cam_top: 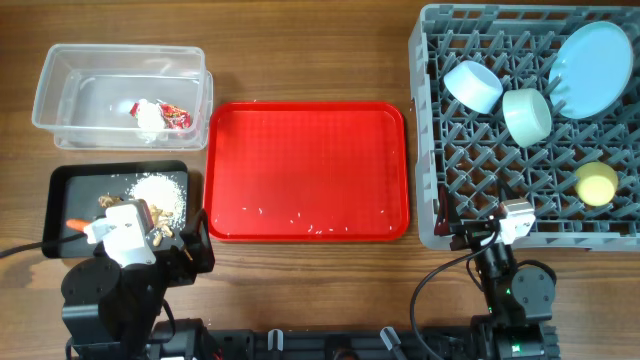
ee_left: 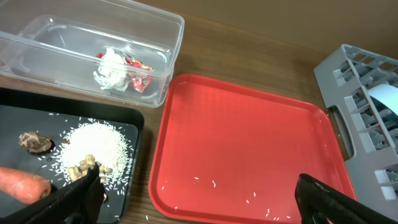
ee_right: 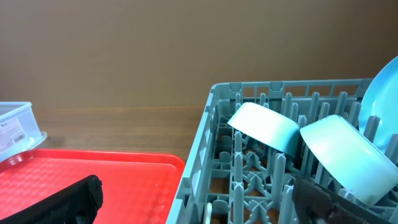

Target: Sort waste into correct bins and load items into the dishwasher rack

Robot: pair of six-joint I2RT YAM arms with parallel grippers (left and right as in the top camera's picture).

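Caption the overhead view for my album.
Plate, two bowls and cup in the grey rack; wrapper in the clear tub; scraps in the black tray; rice grains on red tray.

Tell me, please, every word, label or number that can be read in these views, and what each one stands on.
No text is legible in any view.
Clear tub: small dark print on its wall, too small to read.
Red-and-white wrapper: any print is crumpled and too blurred to read.
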